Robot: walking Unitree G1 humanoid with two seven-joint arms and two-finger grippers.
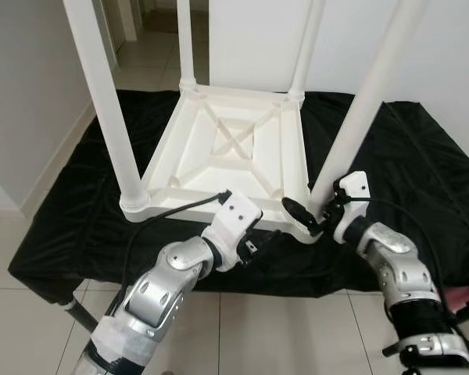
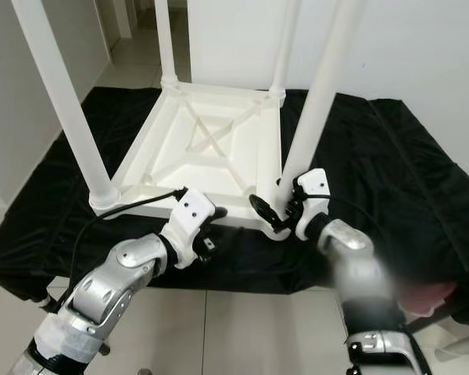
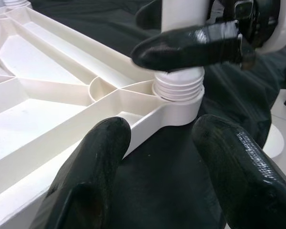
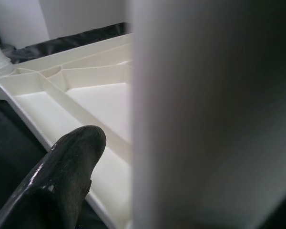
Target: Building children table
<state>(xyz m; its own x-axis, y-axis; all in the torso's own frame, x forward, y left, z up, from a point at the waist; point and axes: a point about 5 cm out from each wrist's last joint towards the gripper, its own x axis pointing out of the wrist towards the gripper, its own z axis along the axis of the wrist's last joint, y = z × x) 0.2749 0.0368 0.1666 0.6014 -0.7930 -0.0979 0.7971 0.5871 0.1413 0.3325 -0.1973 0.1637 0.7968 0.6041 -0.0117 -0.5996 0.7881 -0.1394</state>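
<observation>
Four round white plastic legs stand up from the upturned table top [image 1: 227, 148] on black cloth [image 1: 422, 156]. My right gripper [image 1: 313, 215] is open around the near leg [image 1: 359, 117] just above its ribbed screw base. My left gripper [image 3: 157, 157], fingers spread, sits just beside that corner.

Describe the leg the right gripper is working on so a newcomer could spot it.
An upturned white plastic table top lies on a black cloth, four round white legs rising from its corners. The near-right leg is the one: the right gripper is open around its base, and its screw threads still show above the socket.
</observation>
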